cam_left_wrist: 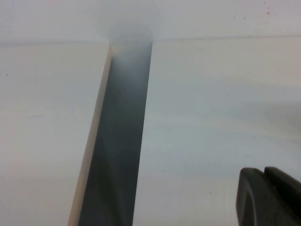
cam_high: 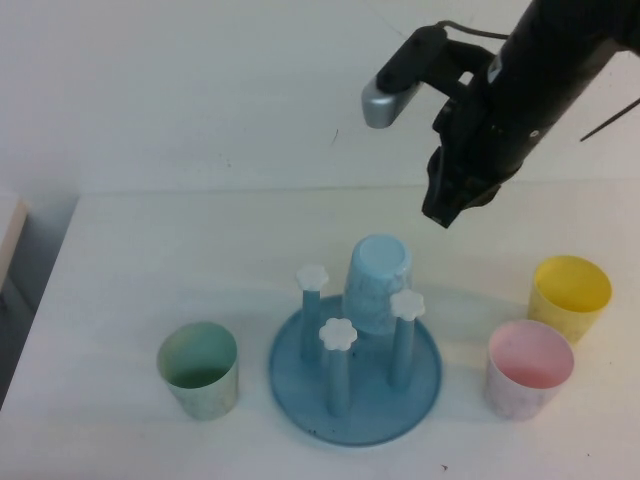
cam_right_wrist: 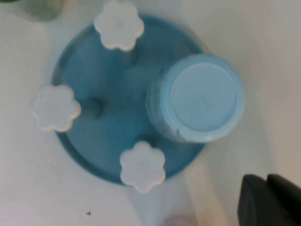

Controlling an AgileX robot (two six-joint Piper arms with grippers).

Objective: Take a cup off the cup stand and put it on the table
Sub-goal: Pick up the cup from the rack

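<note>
The light blue cup [cam_high: 378, 282] sits upside down on the far peg of the round blue cup stand [cam_high: 300, 385], near the front middle of the white table [cam_high: 150, 260]. Three other pegs with white flower caps [cam_high: 338, 334] stand bare. My right gripper [cam_high: 447, 208] hangs shut and empty in the air above and behind the cup, to its right. In the right wrist view the cup [cam_right_wrist: 200, 99] and stand [cam_right_wrist: 108, 141] lie below, with the shut gripper [cam_right_wrist: 265, 181] off to the cup's side. My left gripper [cam_left_wrist: 263, 173] is shut and empty over bare table, out of the high view.
A green cup [cam_high: 200, 368] stands upright left of the stand. A pink cup [cam_high: 528, 366] and a yellow cup [cam_high: 569, 292] stand upright to its right. The left wrist view shows a dark gap [cam_left_wrist: 122, 132] between two white tabletops.
</note>
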